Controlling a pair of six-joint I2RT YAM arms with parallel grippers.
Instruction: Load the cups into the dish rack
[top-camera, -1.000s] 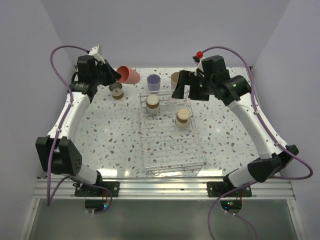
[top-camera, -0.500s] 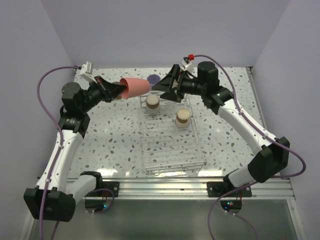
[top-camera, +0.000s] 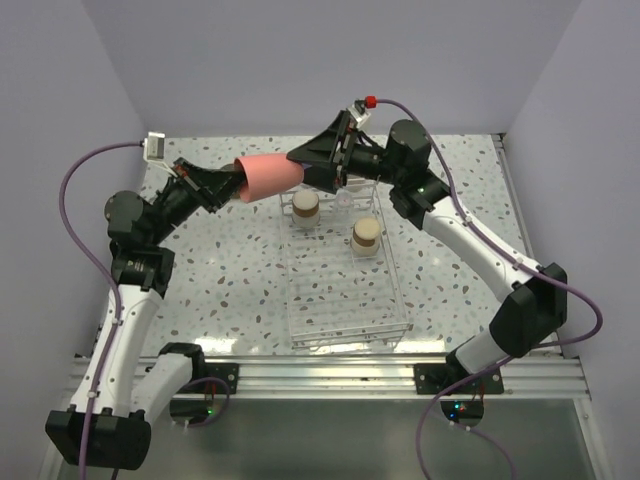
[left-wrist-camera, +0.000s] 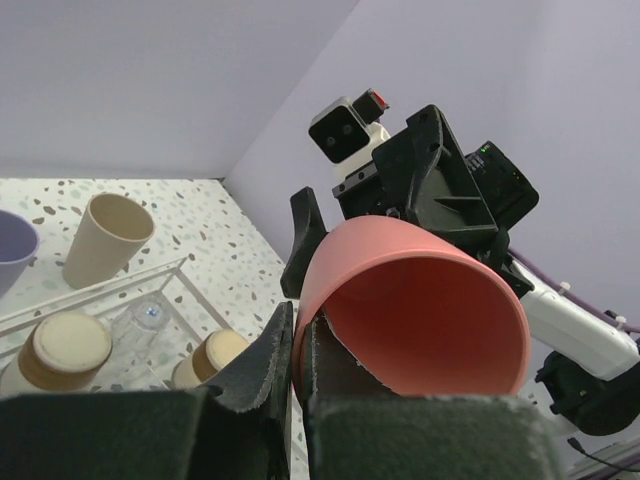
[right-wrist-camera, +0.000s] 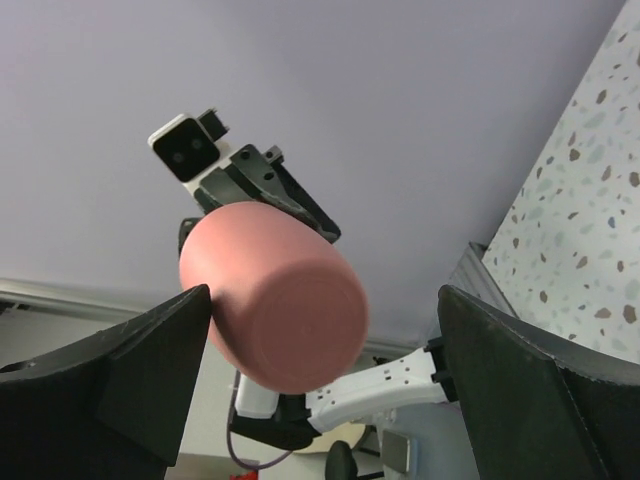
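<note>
My left gripper (top-camera: 232, 180) is shut on the rim of the coral-red cup (top-camera: 268, 176) and holds it on its side in the air above the rack's far end. In the left wrist view the fingers (left-wrist-camera: 262, 365) pinch the cup's wall (left-wrist-camera: 420, 300). My right gripper (top-camera: 305, 168) is open, its fingers standing either side of the cup's base (right-wrist-camera: 285, 305). The dish rack (top-camera: 392, 300) holds two upturned brown-grey cups (top-camera: 306, 209) (top-camera: 366, 236) and a tiny clear one (left-wrist-camera: 148, 315). The beige cup (left-wrist-camera: 105, 238) and the lavender cup (left-wrist-camera: 10, 255) stand beyond the rack.
The two arms meet over the rack's far end and hide the cups beyond it in the top view. A speckled tabletop (top-camera: 230, 280) lies round the rack, with purple walls on three sides.
My left gripper has carried the coral-red cup up and to the right. My right gripper has swung left to meet it, and its open fingers now flank the cup's base.
</note>
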